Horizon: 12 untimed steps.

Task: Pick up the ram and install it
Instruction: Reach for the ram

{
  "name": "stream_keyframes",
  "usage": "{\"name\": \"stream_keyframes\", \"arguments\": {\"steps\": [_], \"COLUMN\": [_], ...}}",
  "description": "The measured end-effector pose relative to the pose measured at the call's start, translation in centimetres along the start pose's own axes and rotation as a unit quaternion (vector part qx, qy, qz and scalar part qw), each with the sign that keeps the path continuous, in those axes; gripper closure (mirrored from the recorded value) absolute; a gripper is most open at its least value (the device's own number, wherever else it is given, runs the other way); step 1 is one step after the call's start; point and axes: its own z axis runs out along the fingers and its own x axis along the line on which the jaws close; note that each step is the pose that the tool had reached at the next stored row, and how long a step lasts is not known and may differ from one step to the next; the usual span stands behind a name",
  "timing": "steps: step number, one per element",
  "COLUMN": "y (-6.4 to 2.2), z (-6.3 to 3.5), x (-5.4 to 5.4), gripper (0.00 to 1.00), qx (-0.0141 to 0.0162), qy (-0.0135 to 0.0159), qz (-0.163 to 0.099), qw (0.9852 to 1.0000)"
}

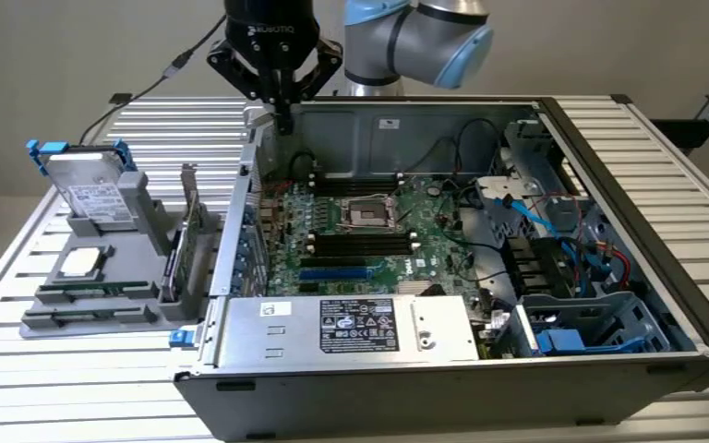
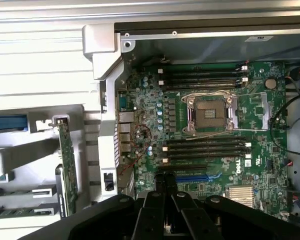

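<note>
Shut and empty, the gripper (image 1: 283, 118) hangs above a rear corner of the case (image 1: 601, 383); the ram (image 1: 88, 294) lies well apart, in the grey tray beside the case.

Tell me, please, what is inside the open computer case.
A green motherboard with a processor socket and black memory slots, a silver power supply, a drive cage and cables. The power supply covers whatever lies beneath it.

Open computer case (image 1: 453, 392), motherboard (image 1: 435, 247), hard drive (image 1: 90, 185)
</note>
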Motion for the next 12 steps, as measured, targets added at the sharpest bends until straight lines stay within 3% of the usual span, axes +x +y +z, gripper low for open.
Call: {"name": "stream_keyframes", "arguments": {"steps": [12], "y": [-0.42], "z": [0.81], "x": [5.4], "gripper": [0.90], "qx": [0.0002], "qy": [0.0025], "qz": [-0.001], "qw": [1.0000]}}
